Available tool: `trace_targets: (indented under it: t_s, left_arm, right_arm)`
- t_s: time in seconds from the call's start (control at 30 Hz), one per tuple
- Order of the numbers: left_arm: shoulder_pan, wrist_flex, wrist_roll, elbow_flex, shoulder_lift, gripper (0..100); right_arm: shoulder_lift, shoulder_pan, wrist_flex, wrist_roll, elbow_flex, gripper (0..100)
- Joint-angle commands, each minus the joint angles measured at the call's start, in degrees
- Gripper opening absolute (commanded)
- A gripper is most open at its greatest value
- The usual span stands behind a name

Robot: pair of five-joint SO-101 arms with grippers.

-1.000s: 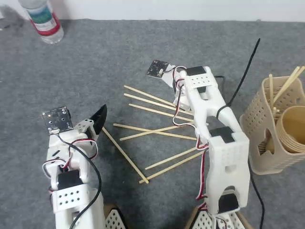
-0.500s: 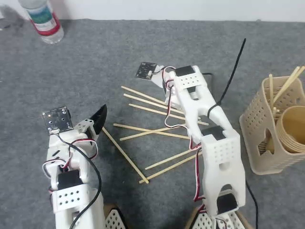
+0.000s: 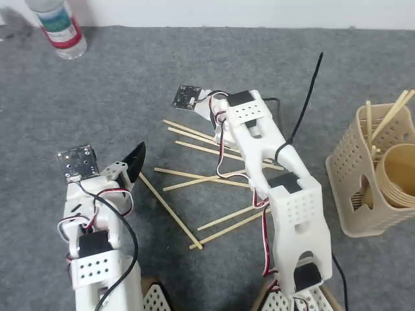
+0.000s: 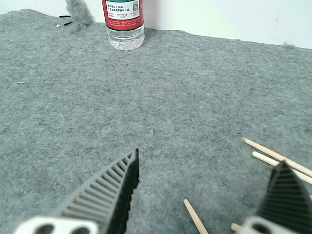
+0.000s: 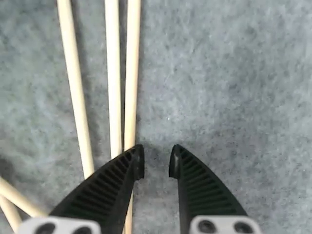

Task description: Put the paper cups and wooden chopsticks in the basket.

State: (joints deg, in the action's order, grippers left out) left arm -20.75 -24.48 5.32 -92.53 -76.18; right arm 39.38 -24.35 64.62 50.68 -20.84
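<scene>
Right pincer (image 5: pixel 156 158) shifted left over chopsticks (image 5: pixel 112 73).

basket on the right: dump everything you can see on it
The beige perforated plastic basket stands upright on the grey felt mat at the right side of the high view, and the frame edge cuts off its right side. Its walls carry rows of small holes. Inside it are a stack of tan paper cups and several wooden chopsticks that lean out above the rim. Apart from the mat and its contents, nothing visibly touches it.
</scene>
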Motion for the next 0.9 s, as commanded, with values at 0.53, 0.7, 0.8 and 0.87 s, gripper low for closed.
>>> trace_targets:
  t_s: [0.53,0.7,0.8,0.87]
  left_arm:
    - [0.4,1.0,-0.5,0.3,-0.7,39]
    - [0.4,1.0,-0.5,0.3,-0.7,39]
    - [0.4,1.0,-0.5,0.3,-0.7,39]
    - [0.4,1.0,-0.5,0.3,-0.7,39]
  right_arm:
    - [-4.2,-0.8,3.1,-0.4,-4.4,10.0]
    - [-5.0,-2.1,4.2,-0.6,-4.1,10.0]
    - [-5.8,-3.5,6.2,-0.6,-4.0,10.0]
    - [-5.6,-3.7,5.8,-0.5,-4.0,10.0]
